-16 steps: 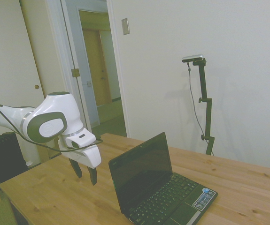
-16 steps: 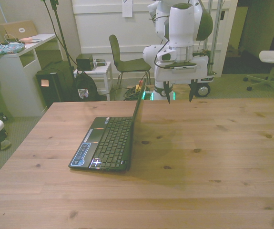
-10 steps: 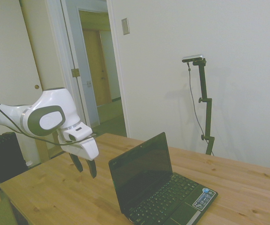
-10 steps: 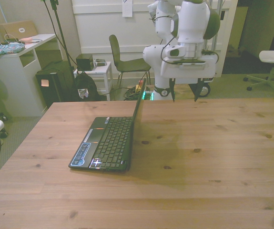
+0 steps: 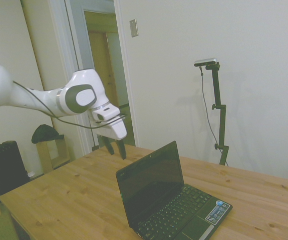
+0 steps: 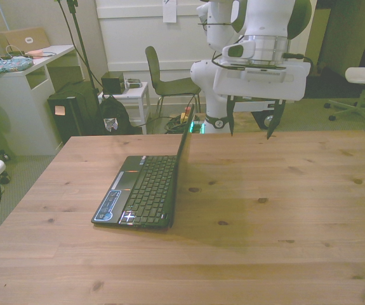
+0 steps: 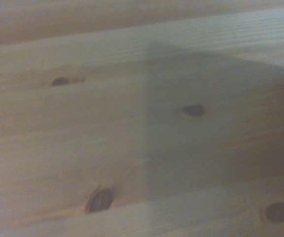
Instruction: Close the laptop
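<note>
Laptop: small black laptop (image 5: 171, 200) with dark glossy screen and blue-and-white palm-rest sticker, lid upright and open; on the wooden plank table (image 6: 284, 210), toward the front view's left
Gripper: white two-finger gripper (image 6: 252, 122) above the table behind the lid, touching nothing; fingers apart
Wrist view: blurred knotted planks, shadowed
</note>
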`<act>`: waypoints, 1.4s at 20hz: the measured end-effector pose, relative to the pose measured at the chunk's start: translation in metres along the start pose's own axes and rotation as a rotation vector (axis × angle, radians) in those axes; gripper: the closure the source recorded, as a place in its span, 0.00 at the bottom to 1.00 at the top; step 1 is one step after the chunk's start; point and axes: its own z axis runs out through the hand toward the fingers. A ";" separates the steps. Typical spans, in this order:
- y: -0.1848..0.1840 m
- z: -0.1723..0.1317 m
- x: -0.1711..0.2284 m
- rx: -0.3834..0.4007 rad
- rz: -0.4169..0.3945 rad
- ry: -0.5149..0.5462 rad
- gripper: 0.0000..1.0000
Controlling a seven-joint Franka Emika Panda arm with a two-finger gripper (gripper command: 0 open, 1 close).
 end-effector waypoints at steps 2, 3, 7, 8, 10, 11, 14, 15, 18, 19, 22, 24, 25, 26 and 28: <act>-0.007 0.006 0.021 -0.008 0.027 -0.005 1.00; -0.011 0.011 0.026 -0.010 0.038 -0.008 1.00; -0.015 0.017 0.034 -0.025 0.072 -0.016 1.00; -0.013 0.016 0.037 -0.029 0.080 -0.017 1.00; -0.008 0.013 0.044 -0.042 0.098 -0.021 1.00; -0.006 0.012 0.047 -0.046 0.107 -0.022 1.00; 0.002 0.014 0.056 -0.061 0.131 -0.027 1.00; 0.005 0.014 0.059 -0.065 0.138 -0.028 1.00; 0.012 0.017 0.065 -0.075 0.153 -0.033 1.00; 0.013 0.017 0.066 -0.077 0.156 -0.035 1.00; 0.019 0.016 0.066 -0.083 0.163 -0.038 1.00; 0.025 0.015 0.071 -0.086 0.178 -0.040 1.00; 0.029 0.015 0.075 -0.087 0.188 -0.042 1.00; 0.034 0.016 0.080 -0.090 0.200 -0.042 1.00; 0.043 0.019 0.089 -0.096 0.221 -0.043 1.00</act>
